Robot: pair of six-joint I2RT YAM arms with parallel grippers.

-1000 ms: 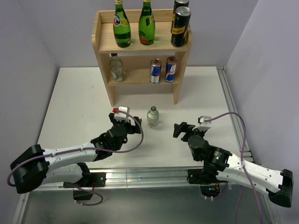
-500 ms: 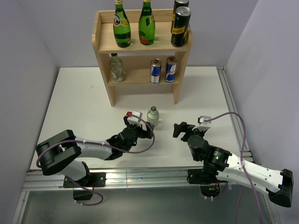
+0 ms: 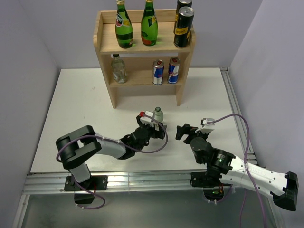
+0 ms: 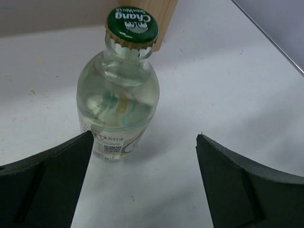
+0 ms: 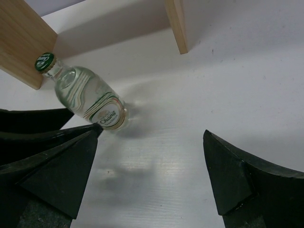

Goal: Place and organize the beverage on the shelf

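green bottles (image 3: 124, 29) (image 3: 149, 27): 2 | black cans (image 3: 183, 27) (image 3: 182, 5): 2 | clear bottles (image 3: 118, 69) (image 3: 157, 115): 2 | small cans (image 3: 157, 72) (image 3: 173, 70): 2

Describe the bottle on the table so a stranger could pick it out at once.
Find the light-wood shelf at the far edge of the white table. Just in front of it, before the open left gripper, stands a small clear bottle. It is the only drink off the shelf, with a green Chang cap.

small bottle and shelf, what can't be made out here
- small bottle: lower body hidden behind the left tool in the top external view
- its label: fine print too small to read in either wrist view
- shelf: cut off in both wrist views, only panel ends show
- green bottles, rear black can: tops cut by the top external view's upper edge
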